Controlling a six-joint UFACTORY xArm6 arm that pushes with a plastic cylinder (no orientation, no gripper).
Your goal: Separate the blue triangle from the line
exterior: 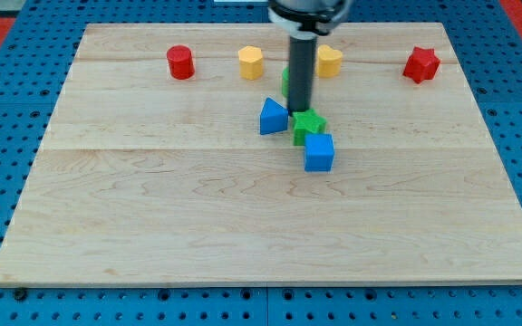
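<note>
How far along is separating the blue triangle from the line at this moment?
Done: a narrow gap already shows between the blue triangle and the green block. In hand: my tip sits between those two, at the triangle's right. Left: the triangle remains close to the green block and blue cube; it looks to need a further push toward the view's left.

A pale wooden board (pixel 152 217), smooth and matt with visible grain and plank seams, is seen laid on a blue perforated surface (pixel 7 136) that looks like plastic. The blue triangle (pixel 273 117) and blue cube (pixel 319 152) appear to be smooth painted pieces with a slight sheen. The dark rod (pixel 299 72) is finished with a dull, faintly reflective surface.
</note>
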